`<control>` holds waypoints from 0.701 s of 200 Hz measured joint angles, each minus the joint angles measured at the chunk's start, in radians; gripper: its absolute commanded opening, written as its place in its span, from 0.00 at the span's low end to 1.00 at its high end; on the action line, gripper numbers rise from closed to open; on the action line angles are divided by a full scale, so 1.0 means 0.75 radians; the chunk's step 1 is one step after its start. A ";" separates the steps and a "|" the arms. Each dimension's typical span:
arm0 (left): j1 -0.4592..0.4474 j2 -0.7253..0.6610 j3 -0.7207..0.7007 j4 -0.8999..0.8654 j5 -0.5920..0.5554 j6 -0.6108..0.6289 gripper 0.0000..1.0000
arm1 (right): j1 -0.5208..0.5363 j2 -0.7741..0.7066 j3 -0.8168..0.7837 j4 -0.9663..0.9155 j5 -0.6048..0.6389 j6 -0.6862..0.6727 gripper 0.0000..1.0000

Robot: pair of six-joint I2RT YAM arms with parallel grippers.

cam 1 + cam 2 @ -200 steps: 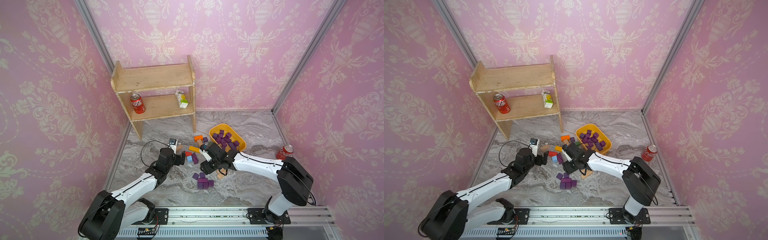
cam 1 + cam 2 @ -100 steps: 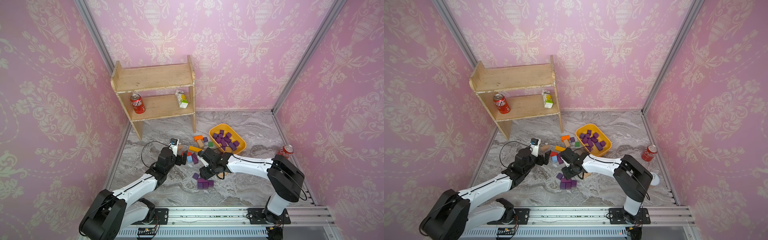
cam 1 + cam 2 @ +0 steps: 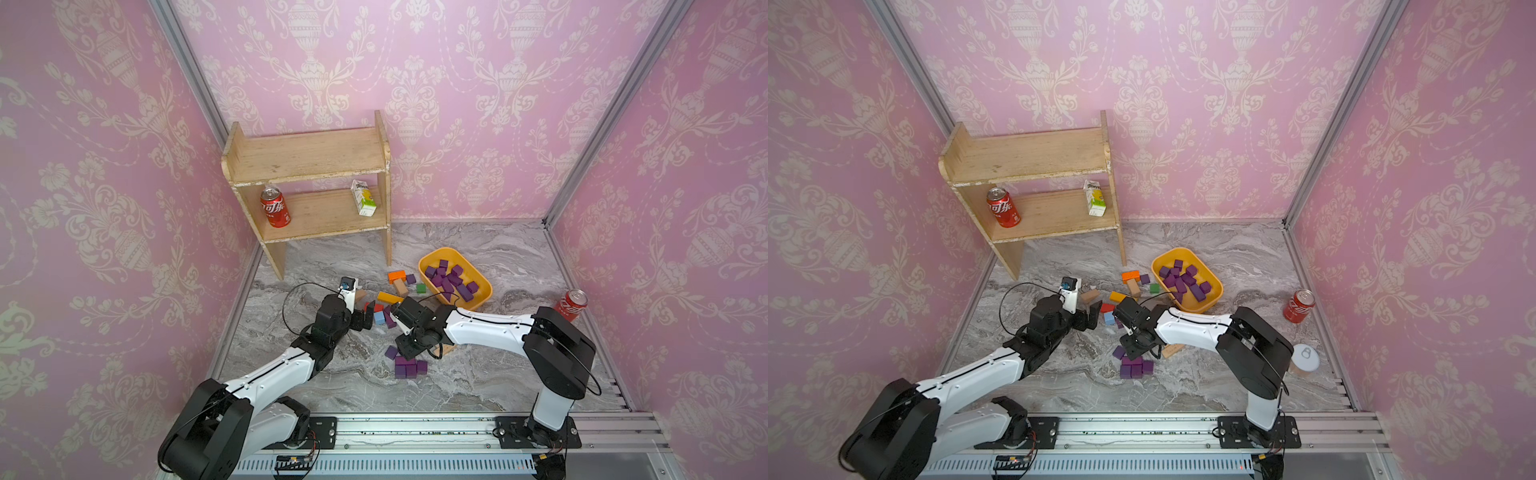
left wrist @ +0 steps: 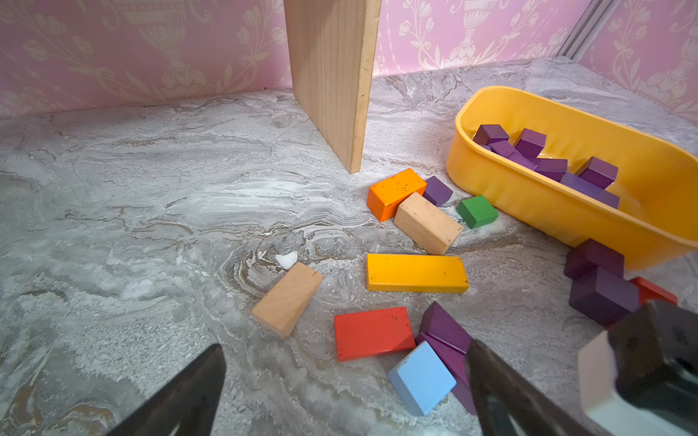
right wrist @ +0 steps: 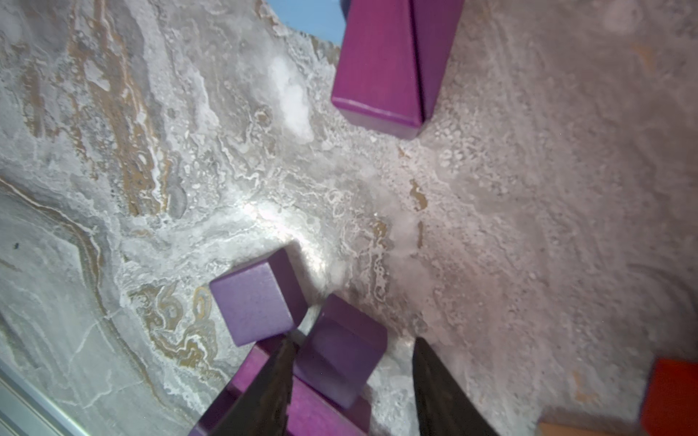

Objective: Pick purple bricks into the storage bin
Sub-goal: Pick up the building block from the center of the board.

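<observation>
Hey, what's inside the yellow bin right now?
Only purple bricks, roughly a dozen piled loosely in the storage bin; no other colours show. The floor beneath the pile is covered, so anything buried there cannot be seen.

Even, diffuse overhead light is filling both top views and casting soft shadows under the shelf [image 3: 307,158]. Wide lenses are bowing the wall edges. In the right wrist view, glare is whitening the marble desk [image 5: 264,211], a pinkish haze is dimming one side, and the right tool [image 5: 353,343] is showing dark and unfocused.
</observation>
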 measured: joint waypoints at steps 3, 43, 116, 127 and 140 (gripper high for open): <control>0.000 0.000 0.000 0.000 -0.001 0.000 0.99 | 0.001 0.000 0.001 -0.003 0.004 0.001 0.51; 0.000 0.001 0.000 -0.001 -0.001 0.000 0.99 | 0.006 0.016 0.028 -0.022 0.033 0.001 0.48; 0.000 0.001 0.001 -0.002 -0.005 0.000 0.99 | 0.008 0.061 0.044 -0.022 0.032 0.001 0.45; 0.000 0.004 0.001 -0.002 -0.005 -0.001 0.99 | 0.008 0.064 0.044 -0.023 0.032 0.002 0.43; 0.000 0.006 0.001 -0.003 -0.005 0.000 0.99 | 0.008 0.064 0.044 -0.023 0.032 0.005 0.40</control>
